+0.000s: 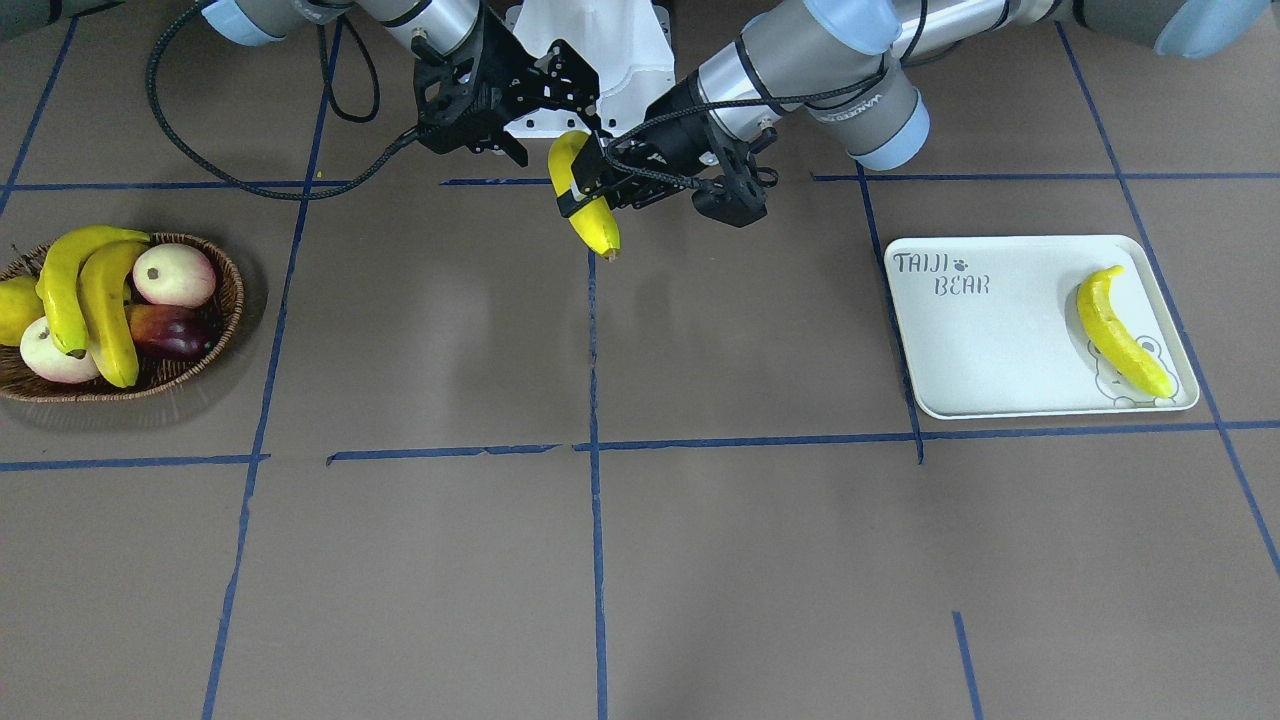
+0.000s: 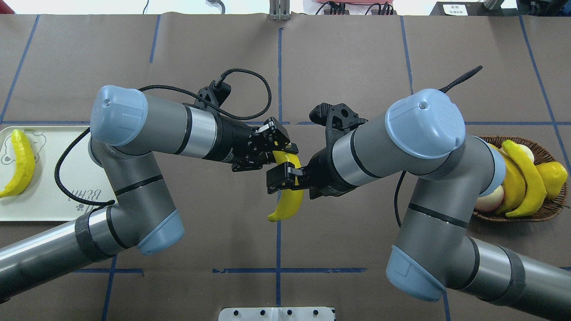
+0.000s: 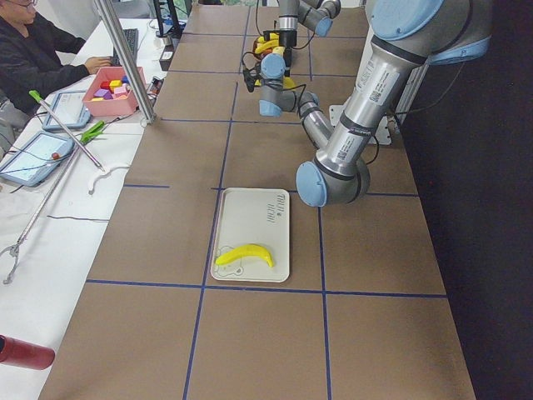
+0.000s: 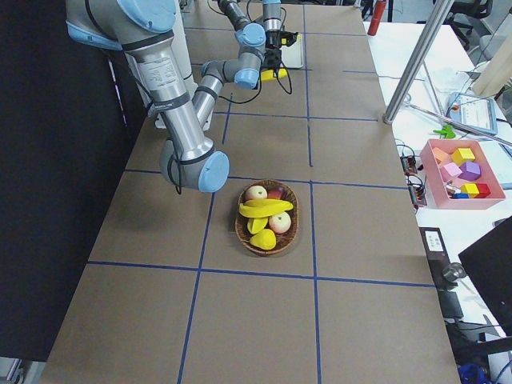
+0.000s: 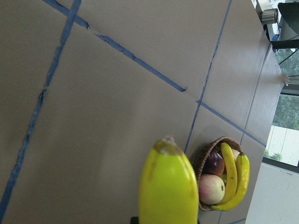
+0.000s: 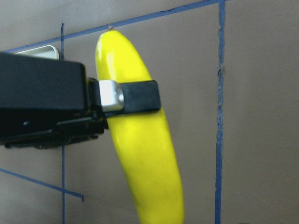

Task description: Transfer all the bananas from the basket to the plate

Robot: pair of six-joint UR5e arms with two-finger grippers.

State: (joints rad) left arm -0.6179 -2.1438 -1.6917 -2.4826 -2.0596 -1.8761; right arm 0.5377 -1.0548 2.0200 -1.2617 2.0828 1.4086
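One banana [image 1: 592, 222] hangs in the air over the middle of the table. My left gripper [image 1: 582, 192] is shut on its middle. In the right wrist view a left finger [image 6: 140, 96] crosses this banana [image 6: 145, 158]. My right gripper [image 1: 558, 138] is at the banana's upper end, fingers spread, and looks open. The left wrist view shows the banana's free tip [image 5: 166, 149]. A second banana [image 1: 1120, 335] lies on the plate [image 1: 1000, 340]. Two more bananas [image 1: 60, 280] [image 1: 110, 320] rest in the basket [image 1: 235, 290].
The basket also holds two pale round fruits [image 1: 175, 273], a dark purple fruit [image 1: 170, 330] and a yellow fruit [image 1: 15, 305]. The white robot base [image 1: 590, 50] sits behind the grippers. A person [image 3: 33, 50] sits at a side table with a pink box [image 3: 112, 87].
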